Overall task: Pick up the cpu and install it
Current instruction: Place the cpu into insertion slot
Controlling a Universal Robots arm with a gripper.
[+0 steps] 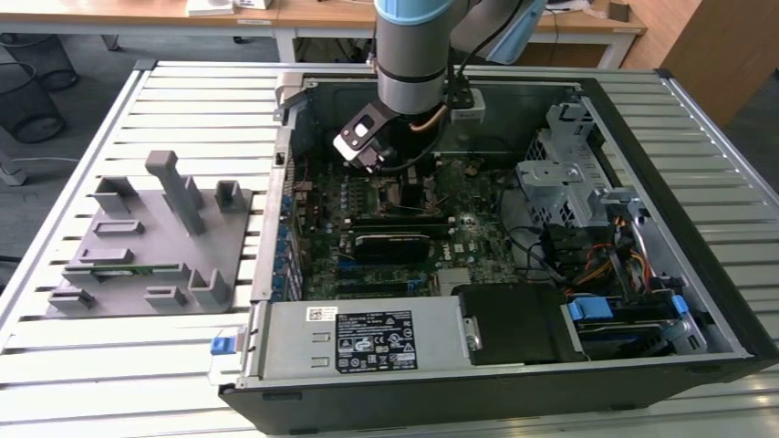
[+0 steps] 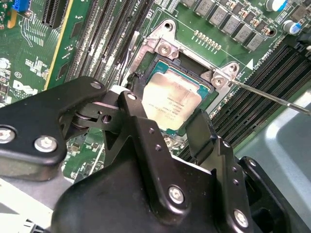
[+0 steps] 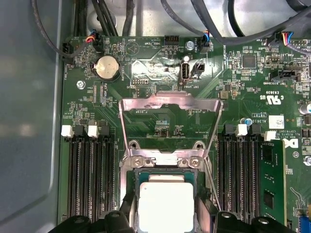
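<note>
Two fingers point(image 2: 141, 126) of the gripper point(image 2: 167, 110) pinch opposite edges of the cpu point(image 2: 177, 94), lying flat between them in the socket point(image 2: 165, 48) (load plate point(image 3: 146, 103) open).

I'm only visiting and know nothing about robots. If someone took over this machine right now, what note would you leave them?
Hand: closed against two opposite sides of the cpu, low over the motherboard inside the open computer case.
Cpu: lying flat within the socket.
Done: cpu picked up and brought to the socket.
Left: the hand has not let go, and the socket's metal cover stands open.
</note>
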